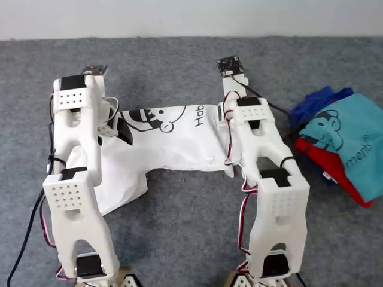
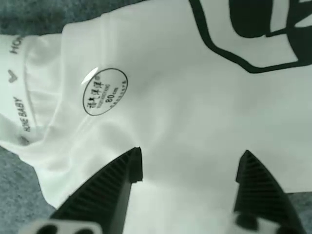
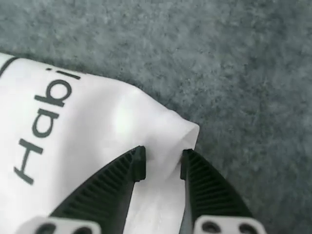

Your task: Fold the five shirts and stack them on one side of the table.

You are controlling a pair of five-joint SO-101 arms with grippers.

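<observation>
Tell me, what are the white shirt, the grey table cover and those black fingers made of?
The white shirt looks like soft, matte knit cotton; it creases and bunches limply. The table cover is probably grey felt or short-pile carpet, fuzzy and speckled. The fingers seem to be hard black plastic with fine ridges, possibly 3D-printed.

Bright, even light; the white shirt [image 3: 87, 131] glares just ahead of the right gripper [image 3: 163, 163], soft shadows beside its jaws.
</observation>
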